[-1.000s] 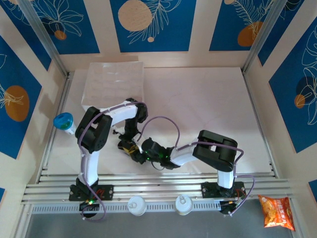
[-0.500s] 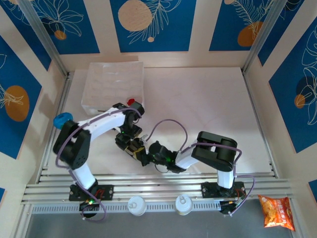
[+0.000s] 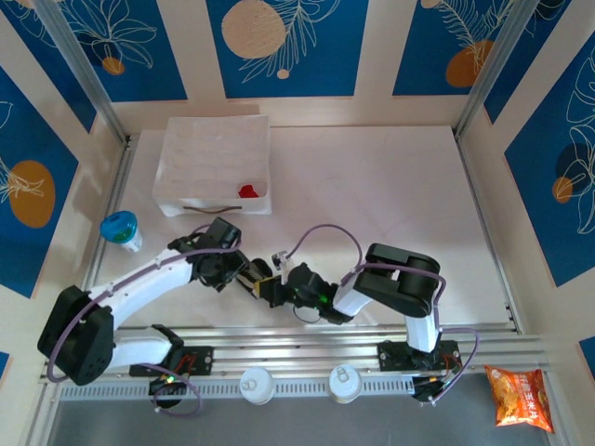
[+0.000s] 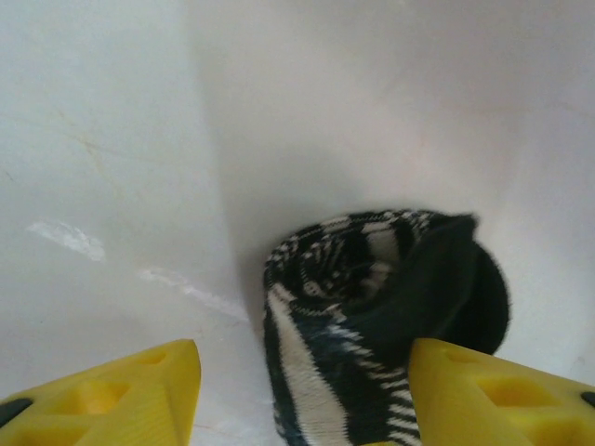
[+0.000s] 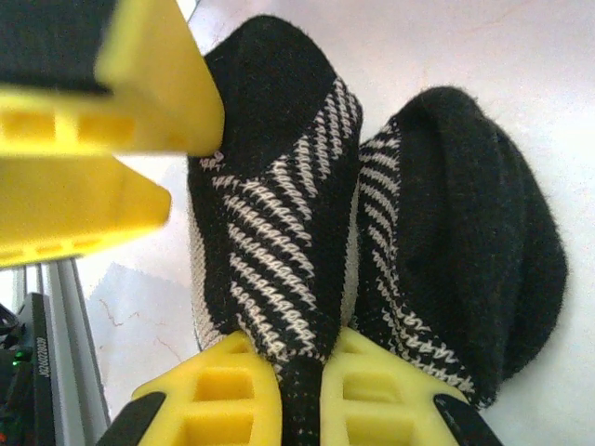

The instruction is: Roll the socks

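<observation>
The left pincer (image 4: 302, 381) has let go and stands half open, the rolled striped sock (image 5: 279, 214) between its jaws. The right pincer (image 5: 299, 386) stays clamped on the sock's loose fold, so this roll looks nearly done; the red sock (image 3: 248, 190) lies well beyond both.

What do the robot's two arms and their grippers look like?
Both the left arm and right arm have white tubular links between bulky black joints, and a thin purple cable loops along each. The left gripper and right gripper have bright yellow, blocky jaws with moulded hollow recesses, and black parts behind them.
</observation>
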Action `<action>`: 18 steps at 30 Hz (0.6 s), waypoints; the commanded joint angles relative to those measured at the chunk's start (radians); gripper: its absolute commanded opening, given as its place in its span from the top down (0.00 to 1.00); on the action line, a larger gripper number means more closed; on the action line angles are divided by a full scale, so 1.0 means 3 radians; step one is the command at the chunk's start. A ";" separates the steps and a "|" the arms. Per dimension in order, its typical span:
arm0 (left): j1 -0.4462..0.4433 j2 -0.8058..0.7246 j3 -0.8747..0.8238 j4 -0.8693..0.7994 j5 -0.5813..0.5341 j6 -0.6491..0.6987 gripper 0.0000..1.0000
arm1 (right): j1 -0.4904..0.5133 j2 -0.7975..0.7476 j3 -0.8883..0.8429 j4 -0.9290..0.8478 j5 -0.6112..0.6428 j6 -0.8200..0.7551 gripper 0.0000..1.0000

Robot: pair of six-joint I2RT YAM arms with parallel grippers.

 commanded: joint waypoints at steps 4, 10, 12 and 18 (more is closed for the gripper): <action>-0.0095 -0.0007 -0.0270 0.0515 0.0261 0.0045 0.46 | -0.0188 0.0362 -0.0152 -0.1409 -0.0359 0.0305 1.00; -0.0230 0.0163 -0.0511 0.0872 0.0269 -0.0067 0.49 | -0.0384 0.0418 -0.0026 -0.1585 -0.0671 0.0332 1.00; -0.0306 0.0283 -0.0499 0.0935 0.0269 -0.0067 0.50 | -0.0414 0.0420 0.0013 -0.1664 -0.0704 0.0341 1.00; -0.0421 0.0683 -0.0529 0.0807 0.0143 -0.0135 0.63 | -0.0502 0.0401 0.0140 -0.1806 -0.0780 0.0171 1.00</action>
